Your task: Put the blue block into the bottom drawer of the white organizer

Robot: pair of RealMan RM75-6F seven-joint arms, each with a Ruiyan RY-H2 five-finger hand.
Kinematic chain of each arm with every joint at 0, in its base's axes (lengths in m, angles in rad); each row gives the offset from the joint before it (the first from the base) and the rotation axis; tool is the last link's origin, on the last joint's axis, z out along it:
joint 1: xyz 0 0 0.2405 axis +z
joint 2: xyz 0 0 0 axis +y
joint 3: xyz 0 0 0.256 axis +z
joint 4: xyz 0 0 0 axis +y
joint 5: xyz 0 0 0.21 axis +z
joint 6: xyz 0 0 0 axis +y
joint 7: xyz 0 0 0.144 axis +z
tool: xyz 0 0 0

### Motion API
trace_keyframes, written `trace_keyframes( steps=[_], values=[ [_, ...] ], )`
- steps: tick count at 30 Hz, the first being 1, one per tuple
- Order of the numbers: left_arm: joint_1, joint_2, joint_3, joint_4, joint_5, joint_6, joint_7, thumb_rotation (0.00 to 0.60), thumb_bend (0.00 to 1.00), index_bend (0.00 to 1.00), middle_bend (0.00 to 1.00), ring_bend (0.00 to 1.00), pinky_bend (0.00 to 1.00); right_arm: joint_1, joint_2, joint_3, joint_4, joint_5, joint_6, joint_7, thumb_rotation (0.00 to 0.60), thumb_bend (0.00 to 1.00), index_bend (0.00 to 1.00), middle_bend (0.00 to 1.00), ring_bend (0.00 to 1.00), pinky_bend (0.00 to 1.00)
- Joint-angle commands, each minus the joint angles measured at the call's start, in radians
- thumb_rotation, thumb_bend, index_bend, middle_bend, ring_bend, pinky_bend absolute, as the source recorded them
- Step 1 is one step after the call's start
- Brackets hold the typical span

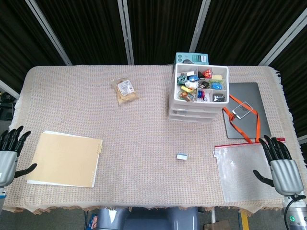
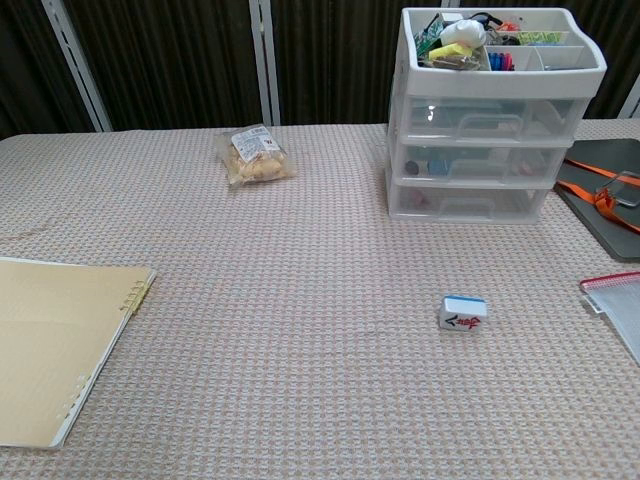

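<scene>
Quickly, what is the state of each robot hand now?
Left robot hand: open, holding nothing.
Right robot hand: open, holding nothing.

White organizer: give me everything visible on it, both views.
The white organizer looks like translucent white plastic: three stacked drawers under an open, divided top tray. All three drawers look closed, bottom drawer included, and each has a handle at the front. The tray is full of small mixed items in many colours; vague shapes show through the drawer fronts. It stands upright on the woven tablecloth at the back of the table, just right of centre, a teal box behind it and a grey laptop beside it. Neither hand touches it.
</scene>
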Motion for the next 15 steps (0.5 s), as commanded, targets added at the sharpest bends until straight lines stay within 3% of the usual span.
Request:
trace_keyframes(
  steps=[1,15],
  values=[
    [-0.001,0.002,0.002,-0.004,-0.003,-0.005,0.005,0.6,0.13,0.08,0.0,0.0,0.0,0.0,0.0,-0.001,-0.001,0.002,-0.001,-0.005,0.6,0.09,0.05,0.0,0.0,0.09],
    [-0.002,0.002,0.002,-0.009,-0.002,-0.005,0.007,0.6,0.13,0.08,0.0,0.0,0.0,0.001,0.01,-0.004,-0.03,0.031,-0.032,-0.014,0.6,0.09,0.06,0.0,0.0,0.09]
  ],
)
